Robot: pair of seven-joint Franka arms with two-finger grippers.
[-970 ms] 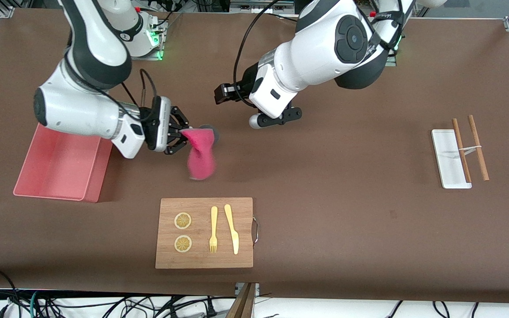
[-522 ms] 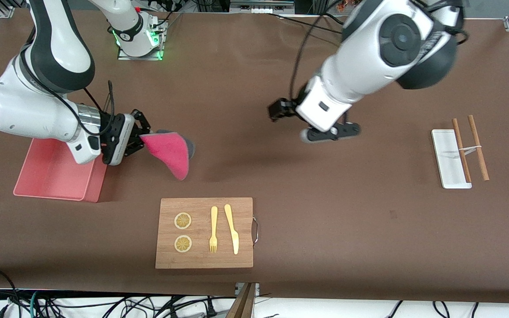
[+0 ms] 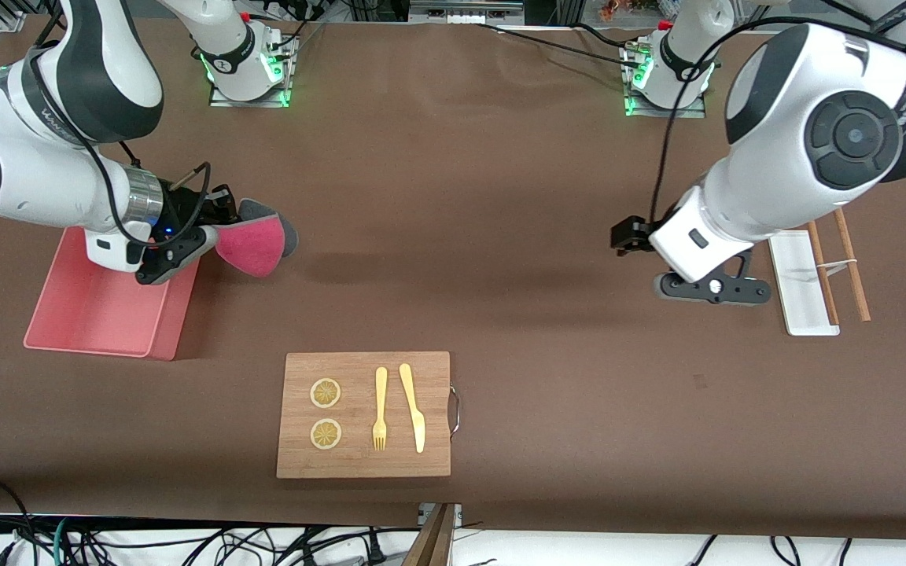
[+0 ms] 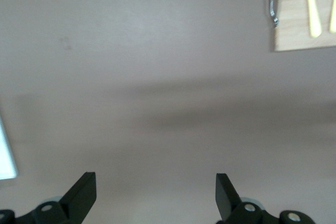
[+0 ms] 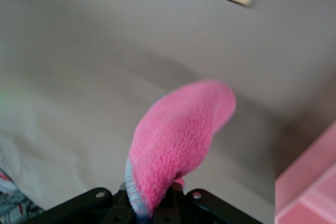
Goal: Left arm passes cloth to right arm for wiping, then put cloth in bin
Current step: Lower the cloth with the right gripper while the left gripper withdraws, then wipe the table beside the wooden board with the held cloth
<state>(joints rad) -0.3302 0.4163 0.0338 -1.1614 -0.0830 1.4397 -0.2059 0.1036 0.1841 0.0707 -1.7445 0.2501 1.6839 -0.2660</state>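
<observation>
Clamped in my right gripper [image 3: 213, 236] is the cloth [image 3: 252, 245], pinched by one edge so that the rest of it hangs free in the air over the bare table, just beside the bin [image 3: 68, 314]. From my right wrist the cloth [image 5: 178, 140] bulges out from between the closed fingers, with a corner of the bin [image 5: 310, 187] showing close by. That bin sits on the table at my right arm's end, partly under my right forearm. My left gripper [image 3: 708, 289] hangs over the table at my left arm's end, next to the white tray [image 3: 799, 283], and it holds nothing; from the left wrist its fingers [image 4: 84, 190] stand spread wide apart above plain brown tabletop. Two wooden sticks [image 3: 837, 263] lie along one side of that tray. Nearer the front camera, toward the middle of the table, lies the wooden board [image 3: 363, 414] with two lemon slices [image 3: 325, 413], a fork [image 3: 380, 409] and a knife [image 3: 413, 407] on it.
</observation>
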